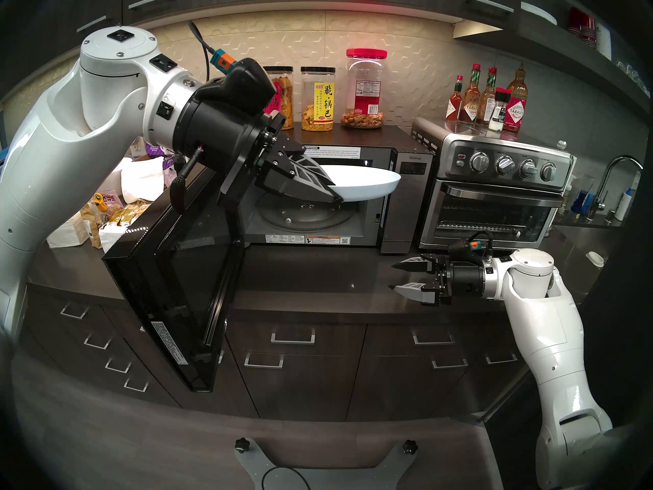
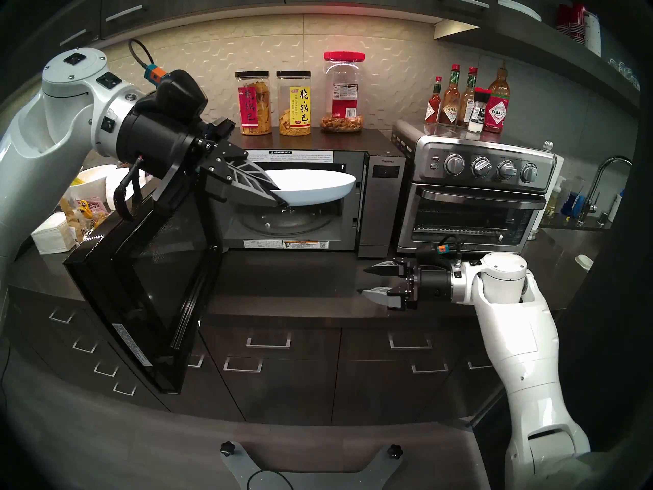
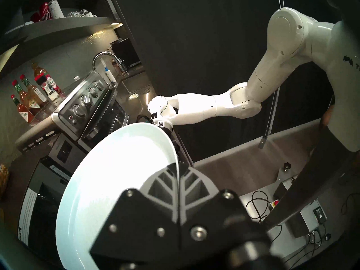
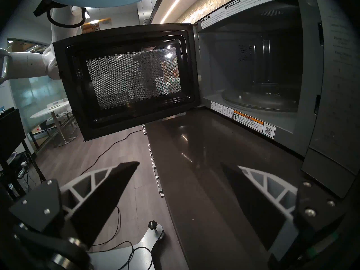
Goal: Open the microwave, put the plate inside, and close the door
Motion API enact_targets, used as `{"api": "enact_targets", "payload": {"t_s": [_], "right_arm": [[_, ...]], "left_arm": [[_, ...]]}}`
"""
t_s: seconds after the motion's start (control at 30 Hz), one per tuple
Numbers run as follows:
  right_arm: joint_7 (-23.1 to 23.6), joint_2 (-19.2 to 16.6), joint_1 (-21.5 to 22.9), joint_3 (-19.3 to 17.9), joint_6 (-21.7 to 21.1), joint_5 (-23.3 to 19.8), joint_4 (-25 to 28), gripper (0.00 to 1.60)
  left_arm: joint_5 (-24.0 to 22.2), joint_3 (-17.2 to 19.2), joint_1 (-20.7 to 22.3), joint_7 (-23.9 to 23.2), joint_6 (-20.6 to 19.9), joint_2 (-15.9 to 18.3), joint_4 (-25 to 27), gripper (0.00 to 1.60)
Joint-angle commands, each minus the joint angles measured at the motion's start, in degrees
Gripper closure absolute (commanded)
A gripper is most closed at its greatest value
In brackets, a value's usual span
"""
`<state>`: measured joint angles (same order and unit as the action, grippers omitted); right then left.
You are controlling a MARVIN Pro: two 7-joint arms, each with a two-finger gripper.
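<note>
Door (image 1: 176,294), the black-framed dark glass panel, swings wide toward the robot. Beyond it the right gripper (image 1: 395,276) hangs spread and empty over the dark countertop (image 1: 318,280). The left gripper (image 1: 334,192) pinches the round pale blue-white plate (image 1: 364,185) by its rim, at the mouth of the boxy black microwave (image 1: 406,203), in front of its glass turntable (image 1: 304,218).

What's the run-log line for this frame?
door: open | left gripper: shut on plate rim, at microwave opening | right gripper: open, empty | plate not yet set down
</note>
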<state>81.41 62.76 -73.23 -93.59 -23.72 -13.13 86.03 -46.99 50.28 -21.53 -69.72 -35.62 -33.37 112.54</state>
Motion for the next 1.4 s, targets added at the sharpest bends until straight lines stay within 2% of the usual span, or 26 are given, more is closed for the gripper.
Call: {"api": "enact_targets", "payload": {"t_s": [0.0, 0.13, 0.27, 0.5, 1.0, 1.2, 1.23, 1.27, 1.37], "right_arm": [[0.71, -0.06, 0.8, -0.04, -0.04, -0.5, 0.57, 0.0], [0.71, -0.06, 0.8, -0.04, -0.04, -0.51, 0.57, 0.0], [0.71, -0.06, 0.8, -0.04, -0.04, -0.51, 0.57, 0.0], [0.7, -0.06, 0.8, -0.05, -0.04, -0.5, 0.57, 0.0], [0.64, -0.04, 0.78, -0.06, -0.03, -0.47, 0.59, 0.0], [0.65, -0.05, 0.78, -0.06, -0.03, -0.48, 0.59, 0.0], [0.66, -0.05, 0.78, -0.06, -0.03, -0.48, 0.59, 0.0], [0.66, -0.05, 0.78, -0.06, -0.03, -0.48, 0.59, 0.0], [0.67, -0.05, 0.78, -0.06, -0.03, -0.48, 0.58, 0.0]], "left_arm": [[-2.79, -2.05, 4.85, -5.94, 0.34, -0.17, -0.36, 1.6], [-3.16, -3.9, 6.12, -6.21, 0.52, -0.22, -0.68, 1.6], [-4.0, -7.68, 8.73, -6.23, 0.69, 0.16, -1.54, 1.6], [-4.64, -10.9, 11.4, -6.46, 1.01, 0.32, -2.34, 1.6], [-5.79, -18.03, 19.19, -7.25, 1.53, -1.54, -6.61, 1.6], [-6.66, -21.68, 21.7, -8.36, 2.13, -1.94, -7.72, 1.6], [-7.55, -22.42, 21.99, -6.53, 2.3, -1.67, -7.29, 1.6], [-6.86, -22.89, 22.48, -8.52, 2.43, -2.05, -7.95, 1.6], [-7.51, -25.27, 24.05, -8.1, 3.05, -2.26, -8.24, 1.6]]}}
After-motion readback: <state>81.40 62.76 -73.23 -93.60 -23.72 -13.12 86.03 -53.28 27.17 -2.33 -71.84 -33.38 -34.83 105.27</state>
